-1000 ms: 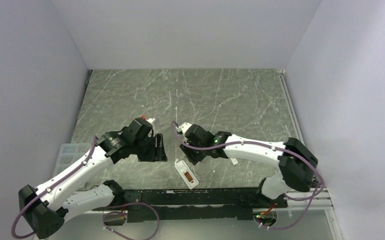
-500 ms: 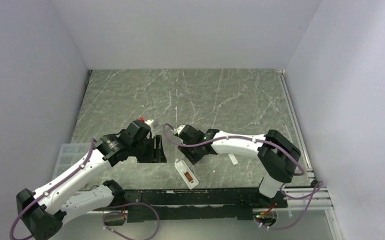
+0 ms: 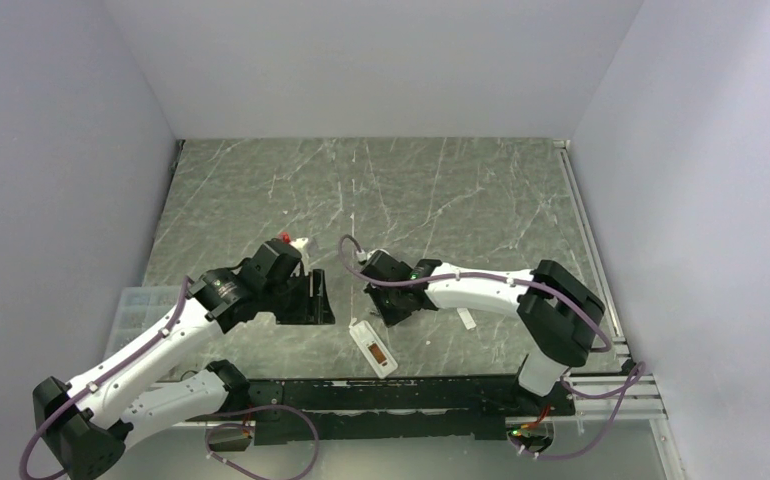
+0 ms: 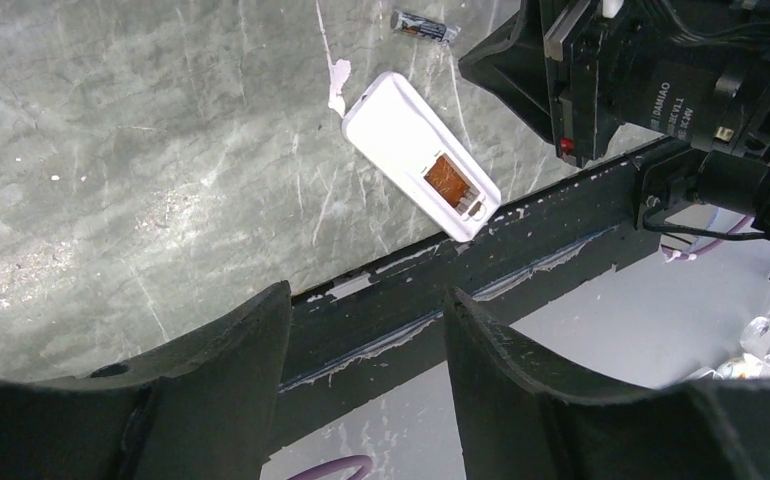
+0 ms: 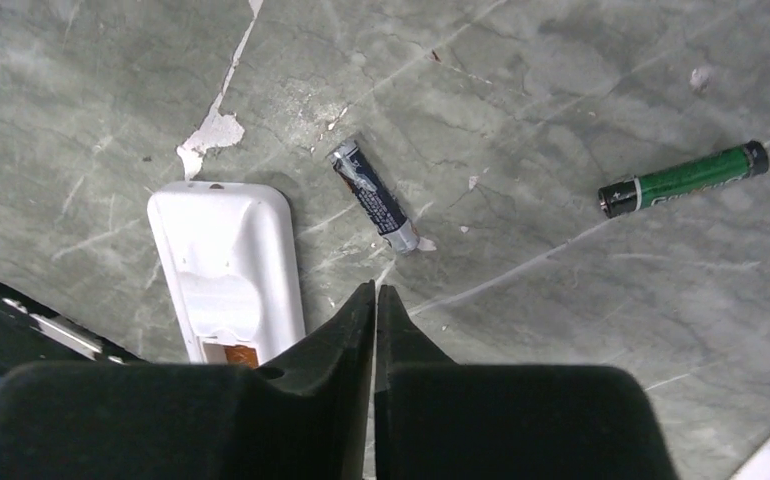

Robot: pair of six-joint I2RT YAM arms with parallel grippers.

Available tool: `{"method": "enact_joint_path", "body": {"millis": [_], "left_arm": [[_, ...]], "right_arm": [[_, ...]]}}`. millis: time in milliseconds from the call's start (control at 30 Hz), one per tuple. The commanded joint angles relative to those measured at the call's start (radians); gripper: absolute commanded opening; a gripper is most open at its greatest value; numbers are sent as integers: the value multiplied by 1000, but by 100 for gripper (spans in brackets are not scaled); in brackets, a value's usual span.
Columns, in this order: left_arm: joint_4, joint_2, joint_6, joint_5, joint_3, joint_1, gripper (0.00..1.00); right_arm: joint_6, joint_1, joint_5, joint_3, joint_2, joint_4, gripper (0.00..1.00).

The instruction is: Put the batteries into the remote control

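The white remote control (image 3: 373,347) lies back-up near the table's front edge, its battery bay open and showing orange (image 4: 448,178). One dark battery (image 5: 373,195) lies just beyond the remote's (image 5: 226,270) rounded end, and a green battery (image 5: 683,178) lies farther right. My right gripper (image 5: 374,288) is shut on nothing, its tips just short of the dark battery and beside the remote; from above the right gripper (image 3: 389,312) hides both cells. My left gripper (image 4: 366,300) stands open and empty, to the left of the remote in the top view (image 3: 319,300).
A black rail (image 3: 411,395) runs along the table's near edge, right in front of the remote. A small white flat piece (image 3: 468,320) lies under the right forearm. A clear plastic box (image 3: 141,305) sits at the left edge. The right arm's wrist (image 4: 641,80) fills the left wrist view's top right.
The right gripper's jaws have closed with nothing in them, and its arm has come down beside the remote. The left arm shifted slightly, then stayed still and open.
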Motion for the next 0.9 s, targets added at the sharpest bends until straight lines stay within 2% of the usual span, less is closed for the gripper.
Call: {"method": "enact_joint_path", "body": {"millis": [0, 33, 200, 567, 867], "left_arm": [[40, -12, 26, 24, -8, 4, 62], [41, -14, 27, 25, -8, 5, 62], [40, -28, 31, 27, -10, 4, 63], [43, -37, 32, 35, -11, 4, 64], [43, -25, 34, 31, -11, 4, 64]], "right_arm": [[129, -18, -35, -27, -41, 66, 3], [139, -20, -36, -27, -34, 75, 0], [175, -27, -71, -29, -14, 138, 0], [151, -33, -43, 2, 46, 102, 0], [112, -35, 140, 23, 68, -3, 0]]}}
